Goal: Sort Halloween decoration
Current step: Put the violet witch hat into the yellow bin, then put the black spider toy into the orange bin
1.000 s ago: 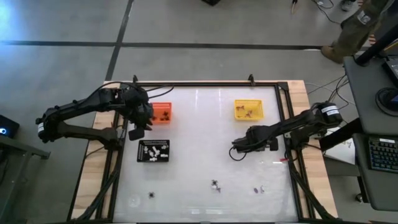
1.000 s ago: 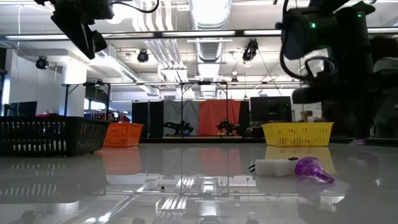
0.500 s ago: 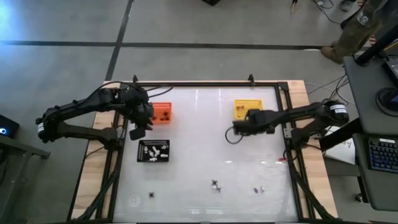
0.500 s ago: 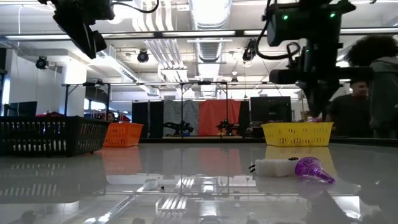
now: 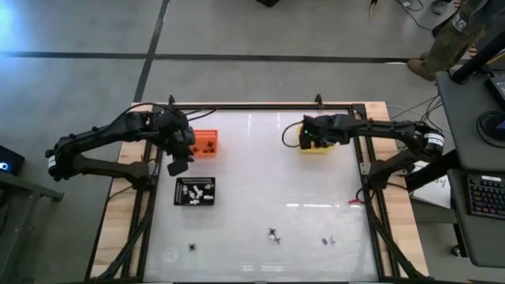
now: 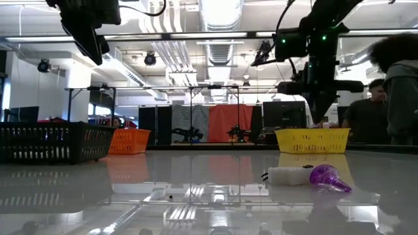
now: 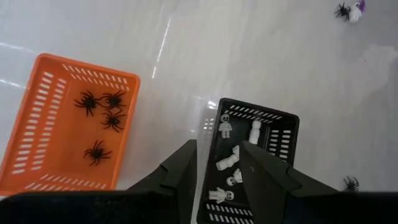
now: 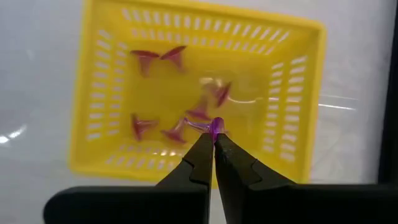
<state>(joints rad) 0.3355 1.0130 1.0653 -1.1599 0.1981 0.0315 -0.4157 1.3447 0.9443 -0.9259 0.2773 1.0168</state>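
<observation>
My right gripper [image 8: 215, 138] hovers over the yellow tray [image 5: 316, 140], shut on a small purple trinket [image 8: 216, 127]. Several purplish cone-shaped trinkets [image 8: 144, 59] lie on the tray's floor below it. My left gripper [image 7: 219, 155] is open and empty, up in the air between the orange tray [image 7: 37, 146] of black spiders [image 7: 99, 99] and the black tray [image 7: 277, 134] of white figures [image 7: 225, 124]. Loose on the table near its near edge are a spider [image 5: 273, 233], a purple piece [image 5: 323, 240], a white piece [image 5: 333, 239] and another spider [image 5: 192, 247]. My right gripper pinches the purple trinket's end [image 8: 216, 124] between its two fingertips, coming from above and pointing down. The trinket is lifted clear, above the yellow tray's floor. The fingers hide how much of it lies between them.
The low view shows the purple piece [image 6: 326, 177] and white piece [image 6: 287, 175] close to the table's near edge, with the yellow tray [image 6: 312, 140] behind. People stand beyond the table's right side [image 6: 398, 91]. A black frame [image 5: 260, 106] runs around the table.
My right gripper has travelled from the table's right middle toward the far edge and now hangs over the yellow tray, shut throughout. My left arm has kept still.
</observation>
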